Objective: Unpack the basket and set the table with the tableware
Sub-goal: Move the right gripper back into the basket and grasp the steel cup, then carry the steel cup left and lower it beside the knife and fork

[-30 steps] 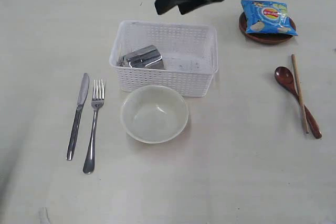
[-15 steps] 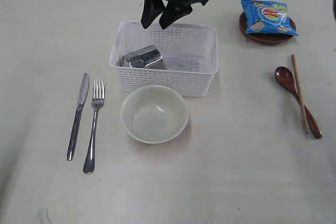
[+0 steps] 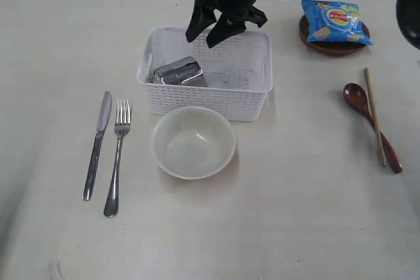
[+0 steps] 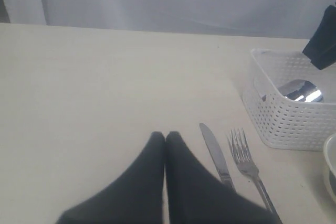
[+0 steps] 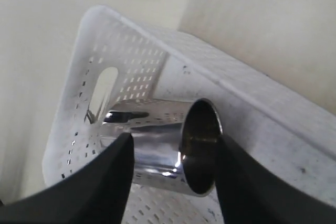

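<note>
Two fingers of the right gripper [image 3: 203, 39] stood spread above the basket [image 3: 210, 101]. Inside, at its left end, the mug [image 3: 177, 71] lay on its side, partly hidden behind the perforated wall. The left gripper [image 4: 165, 136], pressed together, hung over the table [image 4: 79, 87], its base cut off.

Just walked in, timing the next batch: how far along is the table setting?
Done: knife, fork, bowl, wooden spoon, chopsticks and plate lie on the table. In hand: the open right gripper hovers over the basket, jaws still short of the steel mug. Left: lifting it out, placing it.
</note>
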